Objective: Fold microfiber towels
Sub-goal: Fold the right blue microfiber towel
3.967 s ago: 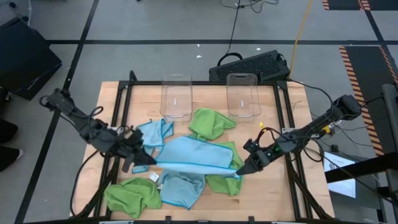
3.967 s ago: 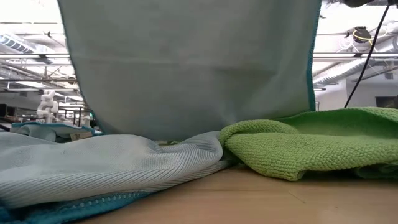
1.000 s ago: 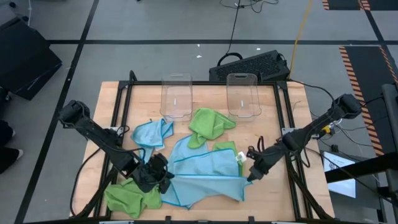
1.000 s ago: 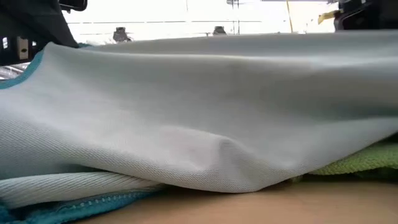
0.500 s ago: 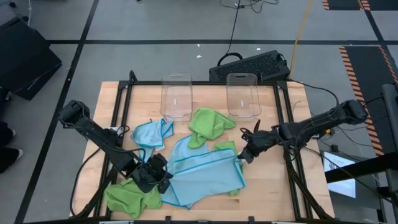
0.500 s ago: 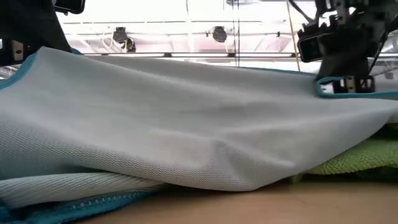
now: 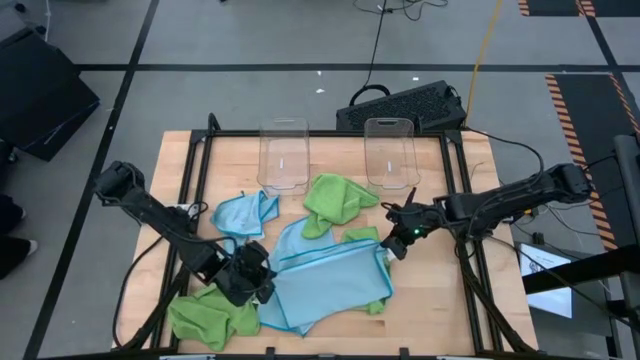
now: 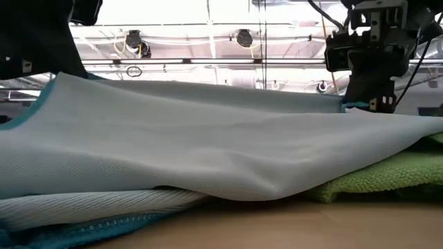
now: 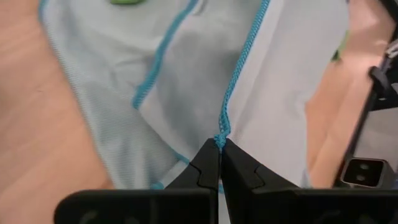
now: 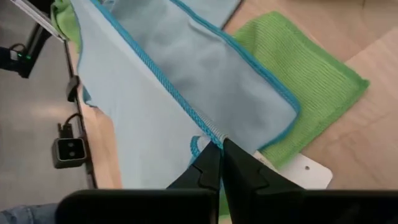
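Wooden tabletop (image 7: 430,300) inside a black frame carries a scatter of microfiber towels and two clear plastic bins (image 7: 284,155) standing at the far edge. One light blue towel (image 7: 330,285) is stretched across the middle of the near half, draped over other cloths. The left gripper (image 7: 262,281) is pinched tight on this towel's teal-stitched edge at its left end; the left wrist view shows the fingers together on the hem. The right gripper (image 7: 392,247) clamps the same towel's right corner, beside a flat lime green towel (image 10: 298,81) lying underneath. A bunched green towel (image 7: 335,197) sits near the bins, another green one (image 7: 205,317) lies at the near left corner, and a crumpled blue towel (image 7: 243,213) rests left of centre. From table height the held towel sags between both grippers.
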